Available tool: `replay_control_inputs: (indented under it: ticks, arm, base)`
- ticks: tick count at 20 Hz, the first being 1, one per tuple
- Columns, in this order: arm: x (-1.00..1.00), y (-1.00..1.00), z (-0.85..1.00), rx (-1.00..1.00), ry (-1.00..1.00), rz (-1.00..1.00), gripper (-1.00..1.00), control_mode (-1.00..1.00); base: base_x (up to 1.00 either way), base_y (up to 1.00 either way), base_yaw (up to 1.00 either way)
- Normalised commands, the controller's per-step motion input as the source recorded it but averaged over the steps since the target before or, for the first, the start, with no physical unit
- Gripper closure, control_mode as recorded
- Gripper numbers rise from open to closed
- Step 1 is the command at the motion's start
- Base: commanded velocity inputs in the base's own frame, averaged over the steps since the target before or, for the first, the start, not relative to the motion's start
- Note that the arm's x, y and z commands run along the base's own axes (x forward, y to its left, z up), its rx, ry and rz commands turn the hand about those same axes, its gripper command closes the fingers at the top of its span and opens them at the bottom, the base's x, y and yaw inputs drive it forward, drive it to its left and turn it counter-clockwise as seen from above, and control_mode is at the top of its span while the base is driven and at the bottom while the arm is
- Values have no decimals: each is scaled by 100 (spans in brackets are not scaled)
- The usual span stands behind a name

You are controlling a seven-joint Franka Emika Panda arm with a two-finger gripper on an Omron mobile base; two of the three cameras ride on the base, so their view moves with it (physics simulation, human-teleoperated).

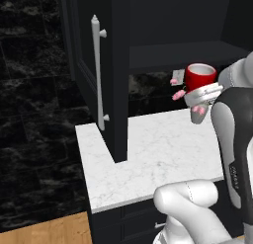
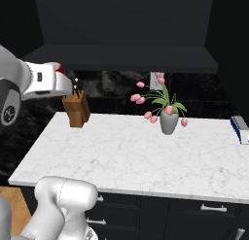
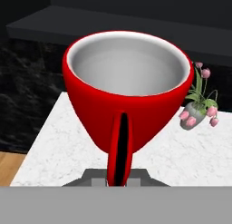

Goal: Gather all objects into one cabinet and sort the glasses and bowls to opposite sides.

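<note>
**Red cup held in the air below the cabinet shelf**

While the arm reaches out over the white marble counter (image 1: 163, 149), 1 red cup (image 1: 200, 77) sits upright at the end of it, lifted well clear of the stone. From the left base camera the cup hangs at about 2 o'clock in the frame, just under the front edge of the dark shelf (image 1: 183, 54) of the black upper cabinet (image 1: 123, 20). Its pale inside faces up and its rim looks level.

Looking along the hand, the cup (image 3: 129, 96) fills the middle of the frame, with its red handle (image 3: 120, 150) running down toward 6 o'clock into the gripper (image 3: 118, 180). The handle seems to sit between the fingers, but the tips are hidden behind it, so I cannot tell how tightly the jaws stand.

At 9 o'clock of the cup in the left base camera, the tall cabinet door (image 1: 89, 65) stands swung open, edge-on, with its long silver bar handle (image 1: 98, 72) facing out.

From the right base camera, a wooden knife block (image 2: 76, 109) stands on the counter at 9 o'clock, a grey vase of pink tulips (image 2: 168, 115) near the centre, and a blue and white object (image 2: 240, 129) lies at the 3 o'clock edge. The tulips (image 3: 199, 110) also show at 3 o'clock of the cup in the hand camera.
</note>
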Motion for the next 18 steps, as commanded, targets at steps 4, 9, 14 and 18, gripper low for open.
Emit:
replay_control_inputs:
  ticks: [4, 9, 14, 18]
  arm:
    - [-8, -3, 0, 0, 0, 0, 100, -100]
    - [0, 0, 0, 0, 0, 0, 100, 100]
    - [0, 0, 0, 0, 0, 0, 100, 100]
    - [0, 0, 0, 0, 0, 0, 100, 100]
  base:
    - [0, 0, 0]
    - [-5, -2, -1]
    - [-71, -52, -49]
    - [-50, -25, -76]
